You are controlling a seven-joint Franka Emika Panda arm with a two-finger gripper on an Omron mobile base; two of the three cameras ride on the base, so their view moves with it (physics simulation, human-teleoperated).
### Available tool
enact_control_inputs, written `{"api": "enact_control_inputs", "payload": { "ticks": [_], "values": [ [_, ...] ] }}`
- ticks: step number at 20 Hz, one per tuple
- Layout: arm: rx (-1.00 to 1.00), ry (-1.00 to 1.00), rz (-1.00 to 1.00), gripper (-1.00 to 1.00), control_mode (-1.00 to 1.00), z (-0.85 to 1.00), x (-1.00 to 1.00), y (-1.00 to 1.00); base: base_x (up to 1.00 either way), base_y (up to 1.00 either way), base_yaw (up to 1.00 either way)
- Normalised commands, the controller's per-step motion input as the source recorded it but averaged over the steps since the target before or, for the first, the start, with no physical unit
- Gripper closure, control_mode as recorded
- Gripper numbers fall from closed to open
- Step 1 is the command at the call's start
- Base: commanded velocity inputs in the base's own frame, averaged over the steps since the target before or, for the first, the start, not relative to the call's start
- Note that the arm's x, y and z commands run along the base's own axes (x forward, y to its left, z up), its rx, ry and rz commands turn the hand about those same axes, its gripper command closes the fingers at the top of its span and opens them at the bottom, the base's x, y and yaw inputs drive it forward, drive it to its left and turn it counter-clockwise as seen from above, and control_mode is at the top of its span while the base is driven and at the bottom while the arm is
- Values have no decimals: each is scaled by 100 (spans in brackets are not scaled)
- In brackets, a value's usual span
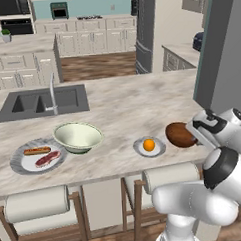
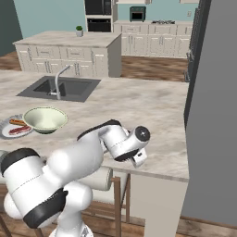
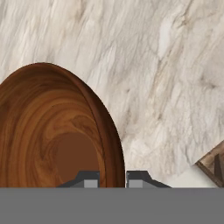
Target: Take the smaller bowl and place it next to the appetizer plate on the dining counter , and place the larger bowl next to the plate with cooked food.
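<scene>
My gripper (image 3: 112, 179) is shut on the rim of the smaller bowl (image 3: 52, 131), a glossy reddish-brown wooden one, with one finger inside and one outside. From the left base view this smaller bowl (image 1: 179, 134) is tipped on its side low over the dining counter (image 1: 131, 102), just right of the appetizer plate (image 1: 149, 146) with its orange fruit. Whether the bowl touches the counter I cannot tell. The larger bowl (image 1: 78, 136), cream-green, stands upright right beside the plate with cooked food (image 1: 38, 157), which carries a sausage and a red strip of meat.
A grey double sink (image 1: 41, 102) with a faucet (image 1: 53, 93) lies at the back left of the counter. Padded stools (image 1: 37, 204) line the near edge. A tall grey panel (image 1: 224, 52) rises at the right. The counter's corner (image 3: 192, 170) is close to my hand.
</scene>
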Motion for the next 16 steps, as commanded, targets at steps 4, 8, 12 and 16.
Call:
{"api": "enact_control_inputs", "payload": {
  "ticks": [4,8,12,16],
  "values": [
    [-11,0,0,100,-100,-22,17,9,0,0,0],
    [-12,0,0,100,-100,-23,1,15,0,0,0],
    [-8,0,0,100,-100,-12,5,16,0,0,0],
    [-8,0,0,100,-100,-3,18,30,0,0,0]
  ]
}}
